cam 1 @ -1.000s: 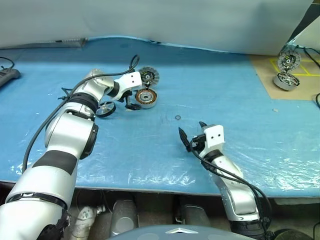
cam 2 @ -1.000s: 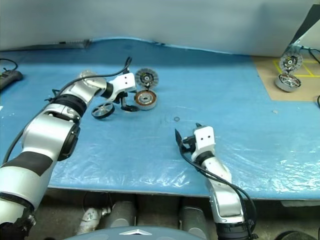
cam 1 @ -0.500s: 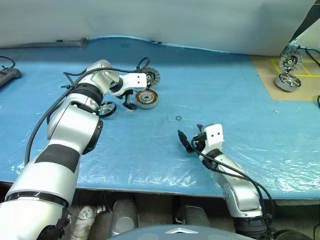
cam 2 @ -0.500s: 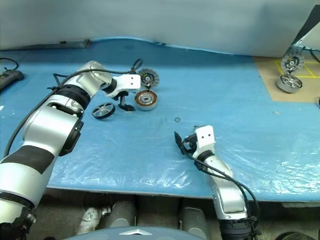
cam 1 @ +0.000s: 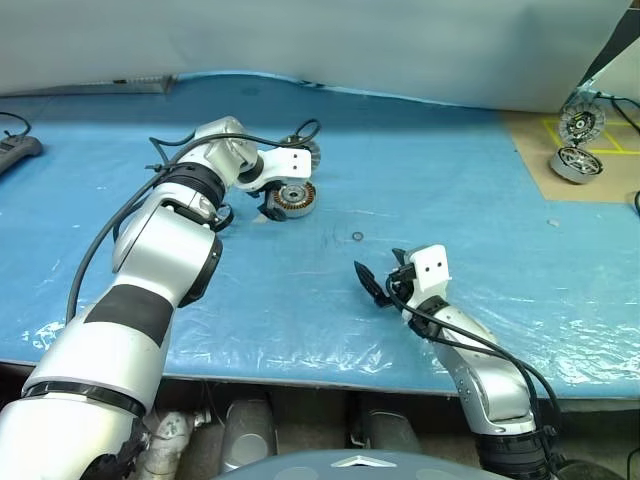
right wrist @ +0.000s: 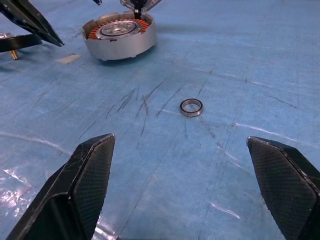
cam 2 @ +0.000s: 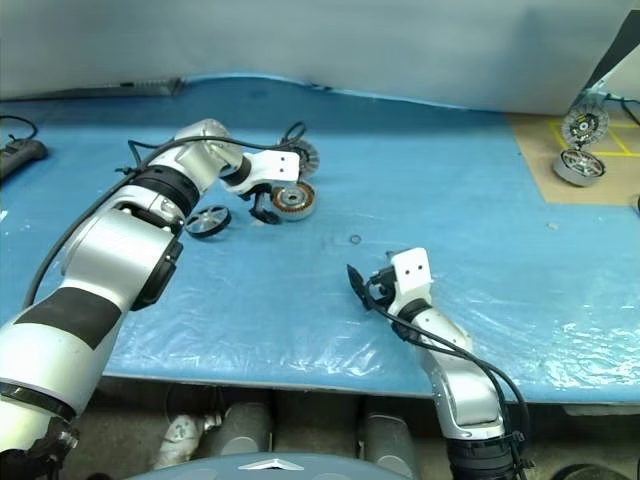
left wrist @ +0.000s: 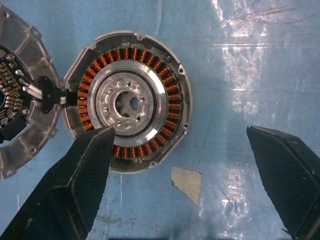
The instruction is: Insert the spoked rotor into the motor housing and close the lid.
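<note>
Copper windings ring the inside of the motor housing (left wrist: pixel 127 102), which sits open on the blue table cover (cam 1: pixel 420 190) with nothing in it yet. The lid (left wrist: pixel 17 100) lies beside it, ribbed inner face up, joined to it at one edge. The spoked rotor (cam 2: pixel 207 221) lies flat on the cover on the robot's left side of the housing, a little nearer the robot, partly behind the left forearm.

So the insertion has not begun, as I judge it: this looks like a moment before the rotor is picked up. The left gripper (cam 2: pixel 268 208) hangs just over the housing's near-left edge, pointing steeply down, fingers spread wide and holding nothing. In the left wrist view one finger (left wrist: pixel 87 170) overlaps the housing's rim while the other stands well out over bare cover. The rotor is not between them; it lies off to the side, near but apart.

The next move probably calls for shifting that gripper further right, at the motor housing.

The right gripper (cam 1: pixel 378 282) hovers low near the table's front edge, fingers spread and empty, with a small metal ring (right wrist: pixel 191 107) lying ahead of it.
</note>
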Robot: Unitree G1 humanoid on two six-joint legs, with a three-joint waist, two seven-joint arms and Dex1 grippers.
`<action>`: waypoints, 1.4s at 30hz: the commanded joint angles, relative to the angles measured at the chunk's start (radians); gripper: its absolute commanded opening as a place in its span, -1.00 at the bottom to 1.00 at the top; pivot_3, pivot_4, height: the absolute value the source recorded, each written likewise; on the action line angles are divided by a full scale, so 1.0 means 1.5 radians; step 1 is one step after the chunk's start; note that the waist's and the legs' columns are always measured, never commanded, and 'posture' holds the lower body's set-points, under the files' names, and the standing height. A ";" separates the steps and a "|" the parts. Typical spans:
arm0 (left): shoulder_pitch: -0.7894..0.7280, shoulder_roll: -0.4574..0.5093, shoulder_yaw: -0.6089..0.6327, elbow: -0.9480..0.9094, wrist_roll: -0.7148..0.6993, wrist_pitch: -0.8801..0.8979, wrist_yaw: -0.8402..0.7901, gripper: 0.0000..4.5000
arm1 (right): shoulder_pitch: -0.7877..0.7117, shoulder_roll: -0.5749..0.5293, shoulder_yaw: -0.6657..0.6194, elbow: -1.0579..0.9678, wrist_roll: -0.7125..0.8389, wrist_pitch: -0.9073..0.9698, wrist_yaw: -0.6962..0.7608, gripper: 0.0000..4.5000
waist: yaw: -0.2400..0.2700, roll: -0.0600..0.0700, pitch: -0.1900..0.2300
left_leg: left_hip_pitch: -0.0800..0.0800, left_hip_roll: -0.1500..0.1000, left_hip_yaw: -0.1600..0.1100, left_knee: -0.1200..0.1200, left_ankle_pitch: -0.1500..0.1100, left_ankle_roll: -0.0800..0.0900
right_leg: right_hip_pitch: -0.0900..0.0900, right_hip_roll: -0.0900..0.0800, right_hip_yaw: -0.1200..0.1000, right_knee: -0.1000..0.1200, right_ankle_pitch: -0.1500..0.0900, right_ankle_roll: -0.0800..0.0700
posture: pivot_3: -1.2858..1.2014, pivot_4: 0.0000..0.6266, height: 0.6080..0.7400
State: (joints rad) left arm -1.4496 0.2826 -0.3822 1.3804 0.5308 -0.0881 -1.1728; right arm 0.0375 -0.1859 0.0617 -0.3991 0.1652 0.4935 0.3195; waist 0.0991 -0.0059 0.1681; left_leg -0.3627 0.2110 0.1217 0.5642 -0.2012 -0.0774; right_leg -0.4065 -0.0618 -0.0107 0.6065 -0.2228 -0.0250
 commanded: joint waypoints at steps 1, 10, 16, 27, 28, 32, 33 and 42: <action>-0.020 -0.005 -0.008 0.000 0.012 0.011 0.017 1.00 | 0.006 0.000 -0.003 -0.038 0.015 0.005 -0.004 1.00 | 0.000 0.000 0.000 | 0.000 0.000 0.000 0.000 0.000 0.000 | 0.000 0.000 0.000 0.000 0.000 0.000 | 0.03 -0.52 1.00; -0.011 -0.019 -0.019 0.003 0.024 0.023 0.008 1.00 | 0.018 -0.012 -0.009 -0.050 0.020 0.015 -0.005 1.00 | 0.000 0.000 0.000 | 0.000 0.000 0.000 0.000 0.000 0.000 | 0.000 0.000 0.000 0.000 0.000 0.000 | 0.03 -0.52 1.00; -0.011 -0.036 -0.034 0.004 0.041 0.044 0.000 1.00 | 0.030 -0.020 -0.003 -0.061 0.025 0.024 -0.001 1.00 | 0.001 -0.001 0.001 | 0.000 0.000 0.000 0.000 0.000 0.000 | 0.000 0.000 0.000 0.000 0.000 0.000 | 0.03 -0.52 1.00; -0.012 -0.061 -0.041 0.004 0.049 0.049 0.015 1.00 | 0.042 -0.033 -0.006 -0.082 0.028 0.040 -0.004 1.00 | 0.000 -0.001 0.001 | 0.000 0.000 0.000 0.000 0.000 0.000 | 0.000 0.000 0.000 0.000 0.000 0.000 | 0.03 -0.52 1.00; -0.014 -0.060 -0.039 0.004 0.048 0.050 0.015 1.00 | 0.045 -0.034 -0.007 -0.085 0.029 0.041 -0.004 1.00 | 0.000 -0.001 0.001 | 0.000 0.000 0.000 0.000 0.000 0.000 | 0.000 0.000 0.000 0.000 0.000 0.000 | 0.03 -0.52 1.00; -0.024 -0.055 -0.039 0.004 0.050 0.051 0.026 1.00 | 0.050 -0.033 -0.005 -0.086 0.028 0.040 -0.008 1.00 | 0.000 -0.001 0.001 | 0.000 0.000 0.000 0.000 0.000 0.000 | 0.000 0.000 0.000 0.000 0.000 0.000 | 0.03 -0.52 1.00; -0.024 -0.055 -0.041 0.004 0.052 0.051 0.033 1.00 | 0.050 -0.032 -0.004 -0.085 0.028 0.040 -0.009 1.00 | 0.000 -0.001 0.001 | 0.000 0.000 0.000 0.000 0.000 0.000 | 0.000 0.000 0.000 0.000 0.000 0.000 | 0.03 -0.52 1.00; -0.016 -0.055 -0.049 0.006 0.065 0.052 0.086 1.00 | 0.052 -0.028 0.001 -0.081 0.024 0.038 -0.021 1.00 | 0.000 -0.001 0.001 | 0.000 0.000 0.000 0.000 0.000 0.000 | 0.000 0.000 0.000 0.000 0.000 0.000 | 0.03 -0.52 1.00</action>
State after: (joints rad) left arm -1.4494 0.1903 -0.4455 1.3973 0.6164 -0.0122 -1.0493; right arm 0.1115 -0.2315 0.0614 -0.4844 0.1959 0.5565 0.2916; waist 0.0998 -0.0072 0.1700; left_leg -0.3625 0.2104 0.1216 0.5639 -0.2012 -0.0772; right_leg -0.4065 -0.0622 -0.0107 0.6061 -0.2228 -0.0246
